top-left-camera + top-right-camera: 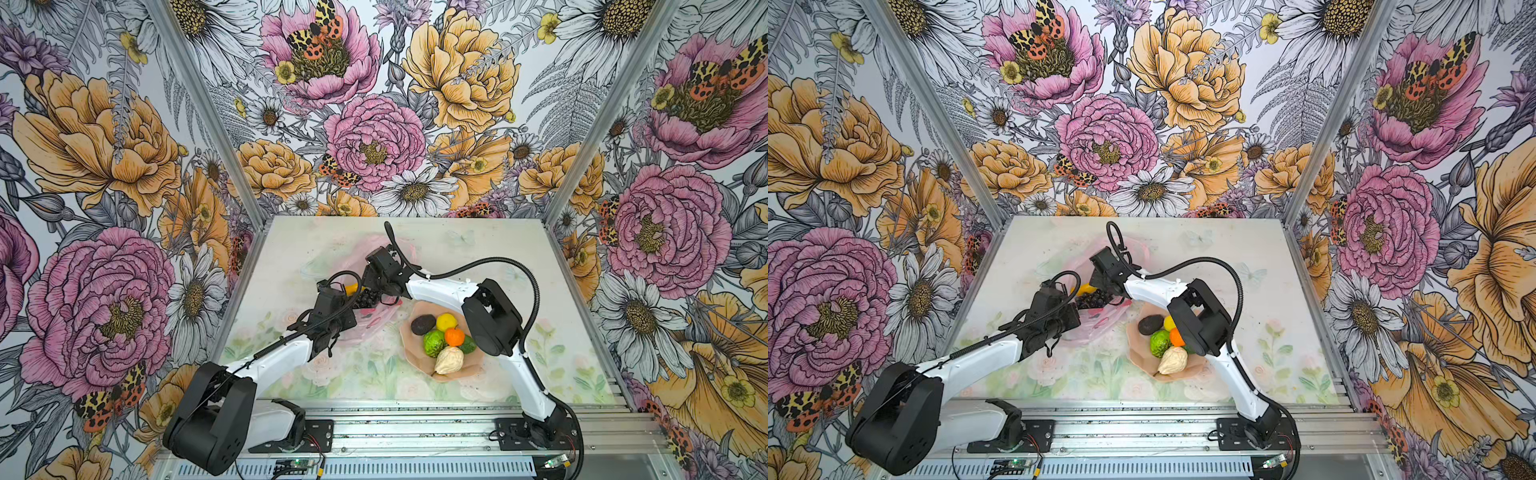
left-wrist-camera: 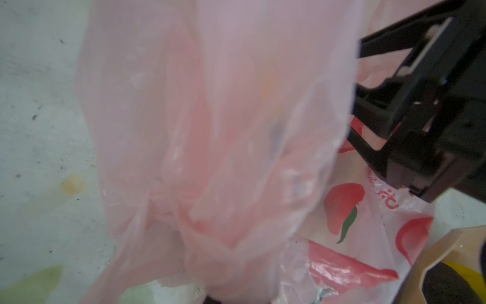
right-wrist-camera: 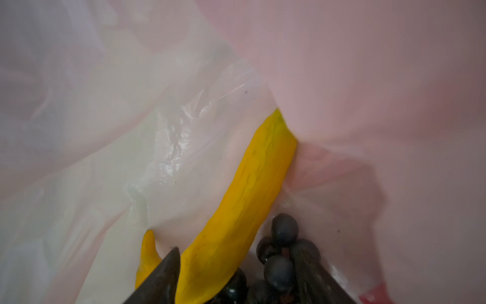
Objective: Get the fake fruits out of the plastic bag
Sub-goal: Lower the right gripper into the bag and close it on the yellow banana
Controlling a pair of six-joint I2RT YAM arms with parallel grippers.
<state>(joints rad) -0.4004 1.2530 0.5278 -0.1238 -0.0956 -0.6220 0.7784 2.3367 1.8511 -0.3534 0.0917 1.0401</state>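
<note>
The plastic bag (image 1: 368, 328) (image 2: 210, 131) lies crumpled at mid-table, pale pink with red prints. My left gripper (image 1: 353, 321) (image 2: 226, 297) is shut on a bunched fold of it, and the film hides its fingers. My right gripper (image 1: 370, 291) (image 3: 242, 263) reaches into the bag's mouth. Its jaws are part open around the yellow banana (image 3: 244, 197) (image 1: 352, 289) and the dark grape bunch (image 3: 281, 252) (image 1: 368, 298). Other fake fruits lie outside the bag: avocado-like piece (image 1: 423, 325), lemon (image 1: 446, 322), tangerine (image 1: 454, 336), lime-green fruit (image 1: 434, 344) and pear (image 1: 449, 360).
Those fruits rest on a peach-pink wavy-edged plate (image 1: 409, 353) (image 1: 1136, 353) right of the bag, partly under my right arm's elbow (image 1: 490, 320). Floral walls enclose the table on three sides. A metal rail (image 1: 415, 415) with both arm bases runs along the front edge.
</note>
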